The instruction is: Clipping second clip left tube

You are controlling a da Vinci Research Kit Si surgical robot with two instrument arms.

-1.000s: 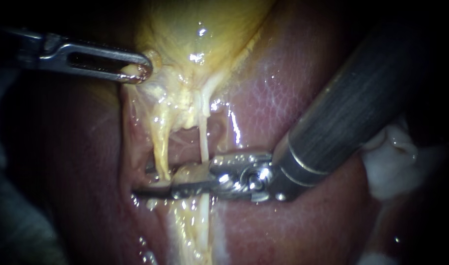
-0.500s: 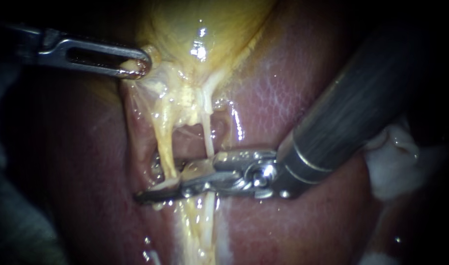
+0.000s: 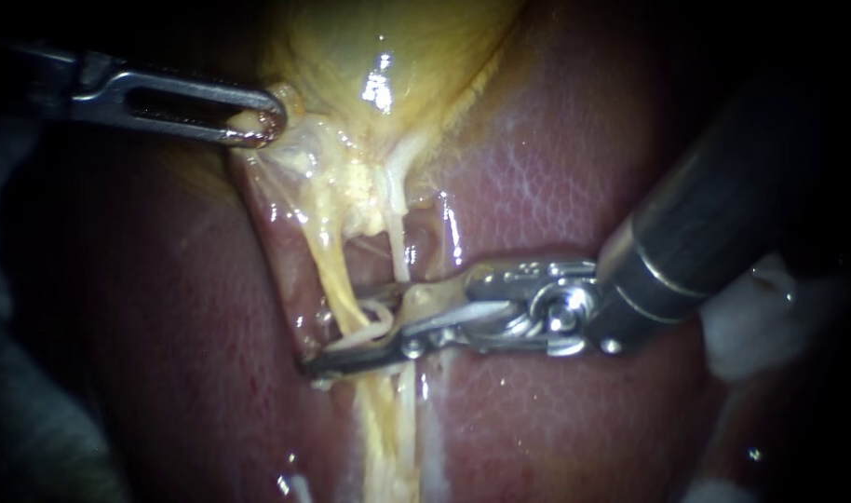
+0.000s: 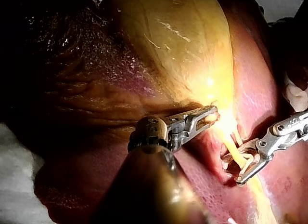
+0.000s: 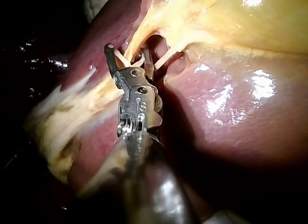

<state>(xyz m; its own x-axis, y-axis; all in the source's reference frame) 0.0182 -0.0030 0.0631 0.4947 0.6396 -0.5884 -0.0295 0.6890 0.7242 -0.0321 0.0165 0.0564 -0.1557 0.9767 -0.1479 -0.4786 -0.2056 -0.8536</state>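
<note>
Now my left instrument (image 3: 253, 126), at ten o'clock in the endoscope view, has its jaws clamped on the gallbladder (image 3: 351, 56) edge. My right instrument (image 3: 337, 335), entering from three o'clock, holds narrowly parted jaws astride the left tube (image 3: 325, 265), just below centre, with a white clip (image 3: 370, 321) between them.
</note>
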